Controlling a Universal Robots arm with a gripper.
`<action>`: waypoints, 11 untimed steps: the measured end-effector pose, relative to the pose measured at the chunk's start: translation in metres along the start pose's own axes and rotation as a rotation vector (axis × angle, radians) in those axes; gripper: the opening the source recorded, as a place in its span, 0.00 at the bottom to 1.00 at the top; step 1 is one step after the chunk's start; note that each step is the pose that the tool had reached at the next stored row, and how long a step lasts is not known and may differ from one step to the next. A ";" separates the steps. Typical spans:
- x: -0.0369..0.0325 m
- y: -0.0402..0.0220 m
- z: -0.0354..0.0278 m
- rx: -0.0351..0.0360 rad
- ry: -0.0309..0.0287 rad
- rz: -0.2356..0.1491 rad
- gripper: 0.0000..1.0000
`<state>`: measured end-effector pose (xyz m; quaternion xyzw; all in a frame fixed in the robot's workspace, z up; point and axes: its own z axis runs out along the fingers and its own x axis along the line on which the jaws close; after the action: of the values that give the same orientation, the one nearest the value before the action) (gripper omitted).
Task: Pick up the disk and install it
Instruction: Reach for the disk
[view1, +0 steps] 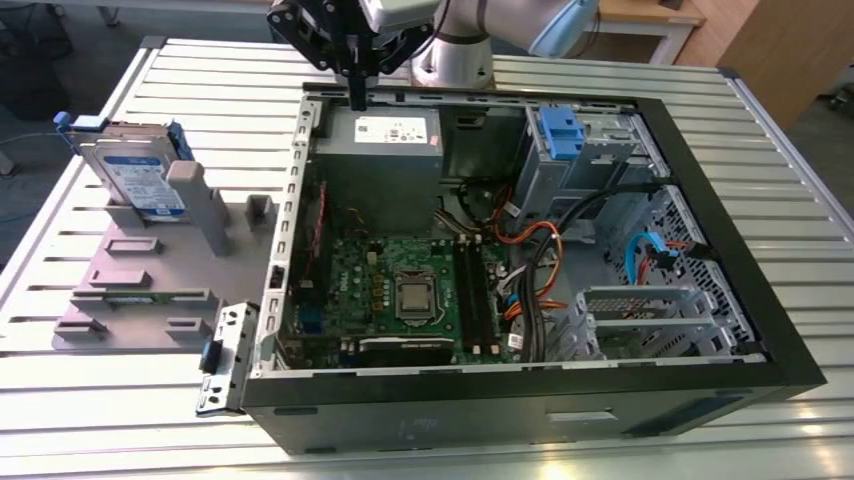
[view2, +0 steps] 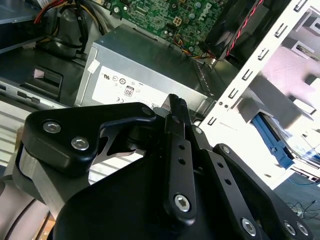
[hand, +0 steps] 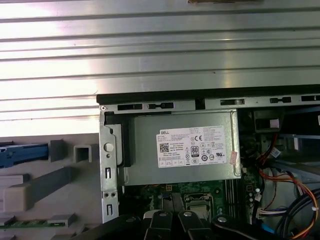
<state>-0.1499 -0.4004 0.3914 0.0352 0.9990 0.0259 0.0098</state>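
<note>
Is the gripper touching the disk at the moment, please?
Apart: the exterior view shows the gripper above the case, the disk well aside in its stand.

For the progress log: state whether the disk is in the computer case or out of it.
Out. The disk stands on edge in the grey holder, beside the open computer case.

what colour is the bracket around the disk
Blue; it shows best in the exterior view, framing the disk that stands in the grey holder.

The arm (view1: 451, 55) is hanging at the exterior view's top, pointing its black gripper (view1: 358, 102) straight down, the fingers (view2: 176, 117) pressing together and gripping nothing.
</note>
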 end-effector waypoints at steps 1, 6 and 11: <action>0.0001 0.0000 0.0000 0.0001 0.0001 0.000 0.11; 0.0006 0.0000 0.0000 0.0000 0.0000 0.000 0.11; 0.0060 -0.0004 -0.0001 0.0000 0.0000 0.000 0.11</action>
<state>-0.1559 -0.4004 0.3914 0.0352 0.9990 0.0259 0.0098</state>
